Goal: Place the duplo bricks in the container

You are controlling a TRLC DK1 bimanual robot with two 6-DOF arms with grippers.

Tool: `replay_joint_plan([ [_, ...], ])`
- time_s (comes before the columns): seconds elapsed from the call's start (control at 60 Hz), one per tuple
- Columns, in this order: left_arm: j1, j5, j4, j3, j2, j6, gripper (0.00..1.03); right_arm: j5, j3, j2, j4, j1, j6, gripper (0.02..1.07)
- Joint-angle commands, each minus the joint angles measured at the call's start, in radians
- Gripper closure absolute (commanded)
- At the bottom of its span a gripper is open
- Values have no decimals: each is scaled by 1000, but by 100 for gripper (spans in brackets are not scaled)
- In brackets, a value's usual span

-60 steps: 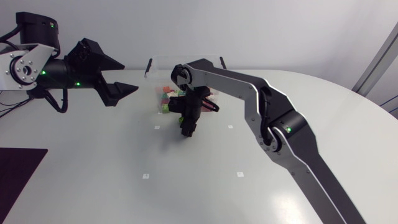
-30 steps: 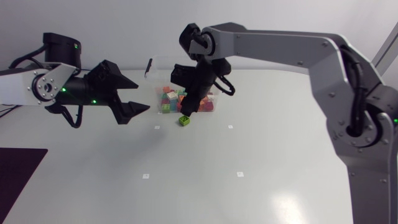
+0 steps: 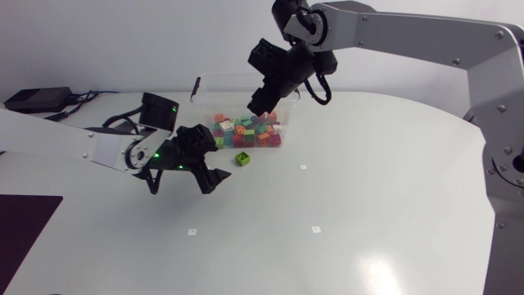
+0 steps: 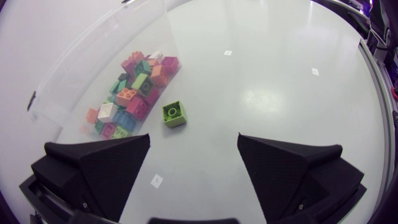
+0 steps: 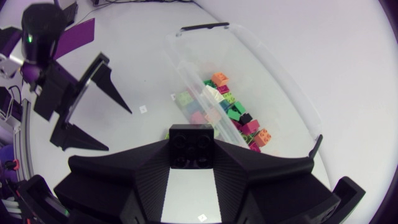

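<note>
The white worktop (image 3: 368,205) has a clear container (image 3: 209,98) at its far side, with lots of bright bricks (image 3: 250,131) inside. One green brick (image 3: 242,158) sits alone on the worktop, just outside the container's near wall. The left claw (image 4: 194,140) is wide open and holds nothing. The green brick is close ahead of it, to the right and a bit farther away. It looks square, so any side will do. The right claw (image 3: 262,102) is high over the container, squeezing a black brick (image 5: 191,146). The left arm is nearer the green one.
</note>
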Motion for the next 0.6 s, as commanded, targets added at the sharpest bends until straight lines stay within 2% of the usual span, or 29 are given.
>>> replay_joint_plan([
  [0.0,-22,-31,29,56,89,-47,5,-13,1,-36,42,-30,48,89],
  [0.217,-23,-67,63,163,213,-110,5,-25,57,7,129,-77,114,89],
  [0.583,-25,-86,103,229,291,-173,5,-39,206,158,213,-123,179,89],
])
